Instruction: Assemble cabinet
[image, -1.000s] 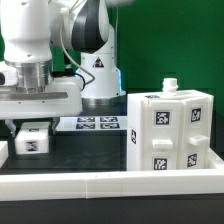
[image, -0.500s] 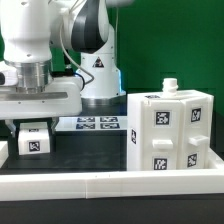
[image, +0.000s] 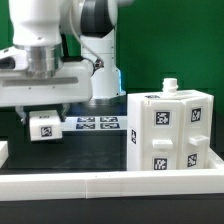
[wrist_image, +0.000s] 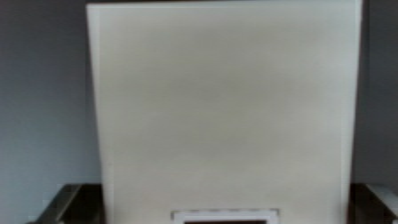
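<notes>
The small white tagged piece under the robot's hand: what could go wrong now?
1. The small white plastic tagged panel hangs in the air in the tool; a weak grip could let it slip or twist.
2. If it is carried toward the large white plastic cabinet box, it might bump the box's side and shove it out of place.

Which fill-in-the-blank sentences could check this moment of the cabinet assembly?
1. The cabinet stands at the exterior view's ____ side.
2. The small tagged panel in the gripper is coloured ____.
3. The table surface is ____.
Missing words: right; white; black.
</notes>
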